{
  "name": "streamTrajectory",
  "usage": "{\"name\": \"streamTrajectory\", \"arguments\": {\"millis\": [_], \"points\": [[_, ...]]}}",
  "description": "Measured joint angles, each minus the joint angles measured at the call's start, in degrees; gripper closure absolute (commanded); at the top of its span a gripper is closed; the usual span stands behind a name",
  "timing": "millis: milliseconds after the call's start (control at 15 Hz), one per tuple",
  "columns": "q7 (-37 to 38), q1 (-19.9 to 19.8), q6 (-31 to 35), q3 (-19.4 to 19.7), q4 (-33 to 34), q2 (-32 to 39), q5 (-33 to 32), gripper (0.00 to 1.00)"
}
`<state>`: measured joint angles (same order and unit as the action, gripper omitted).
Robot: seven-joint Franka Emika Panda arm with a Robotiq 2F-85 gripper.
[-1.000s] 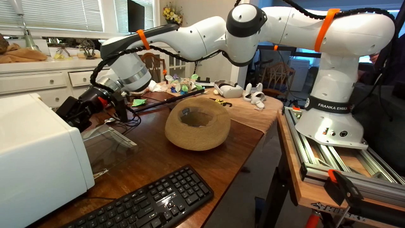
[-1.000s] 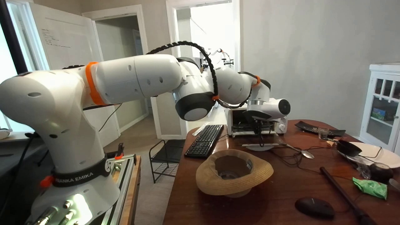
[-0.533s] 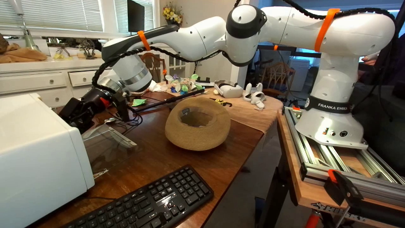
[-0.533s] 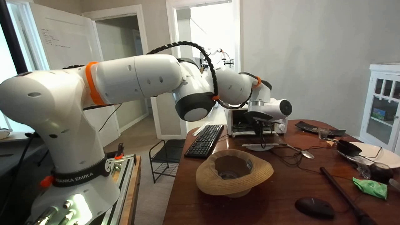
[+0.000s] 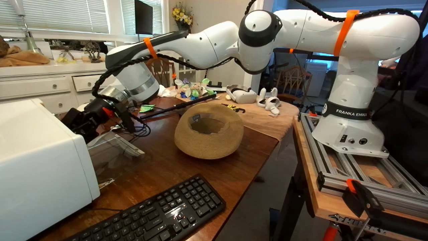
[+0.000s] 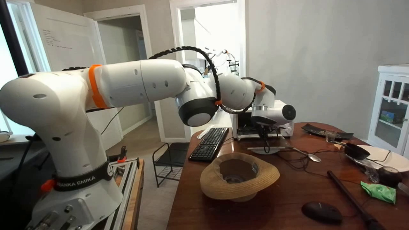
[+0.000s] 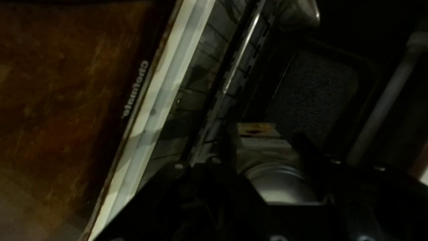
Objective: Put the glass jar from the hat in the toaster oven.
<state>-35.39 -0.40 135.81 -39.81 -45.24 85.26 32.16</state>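
Note:
In the wrist view the glass jar [image 7: 267, 154], with a metal lid and a coloured label, is gripped between the dark fingers of my gripper [image 7: 263, 132]. Around it is the dim inside of the toaster oven, with a wire rack [image 7: 234, 67] alongside. The toaster oven [image 5: 40, 160] is a white box at the table's end. Its glass door [image 5: 115, 152] is down, and my gripper reaches in above it, fingertips hidden by the housing. The straw hat [image 6: 230, 191] rests brim up on the table; I cannot tell what the dim shape in its crown is.
A black keyboard [image 5: 160, 211] lies beside the oven, near the table edge. Cables and a spoon [image 6: 314, 157] are close to the door. Farther along are a mouse [image 6: 321, 211], a dark rod [image 6: 348, 195], a white plate [image 6: 386, 156] and a black tray [image 6: 345, 134].
The arm has sunk a little and shifted slightly toward the oven over the last half second. Hat, oven and door have stayed in place.

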Motion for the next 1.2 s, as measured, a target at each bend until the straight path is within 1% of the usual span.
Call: {"name": "streamTrajectory", "arguments": {"millis": [200, 667, 800, 933, 1200], "points": [[0.62, 1.01, 0.07, 0.63, -0.07, 0.02, 3.53, 0.76], [0.89, 1.68, 1.22, 2.92, -0.1, 0.01, 15.05, 0.76], [2.04, 2.72, 2.05, 4.34, 0.35, -0.06, 16.49, 0.76], [3.49, 4.44, 3.31, 6.56, 1.1, -0.24, 16.67, 0.76], [6.47, 7.64, 3.67, 10.57, 4.06, -0.3, 16.57, 0.76]]}}
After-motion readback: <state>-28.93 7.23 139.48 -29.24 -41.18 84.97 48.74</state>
